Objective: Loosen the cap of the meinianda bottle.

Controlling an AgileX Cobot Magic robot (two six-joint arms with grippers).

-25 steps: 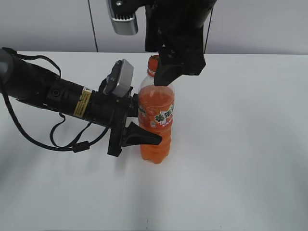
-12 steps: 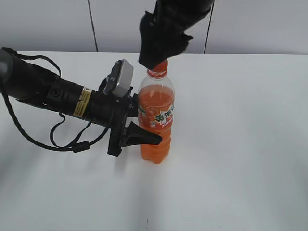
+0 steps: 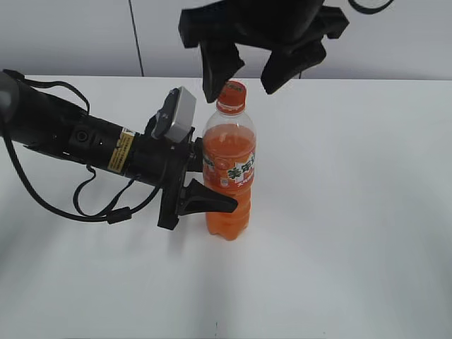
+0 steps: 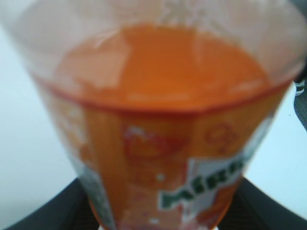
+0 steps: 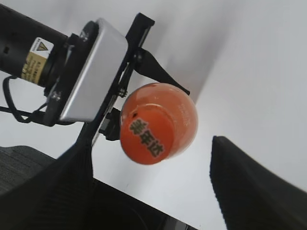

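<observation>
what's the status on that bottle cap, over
Left tool clamped on meinianda bottle. Right tool open, straddling cap, not touching. Nothing in the way.

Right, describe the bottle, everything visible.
The bottle is clear plastic, filled with orange drink to its shoulder, with a ridged lower body and an orange-white-green label. It stands upright on the white table. The left gripper clamps its middle. The orange cap is on. The right gripper is open above it, fingers either side, not touching.

Green Chinese characters on the meinianda bottle (image 3: 228,176) label; unreadable small print on a yellow arm sticker (image 3: 122,150).
</observation>
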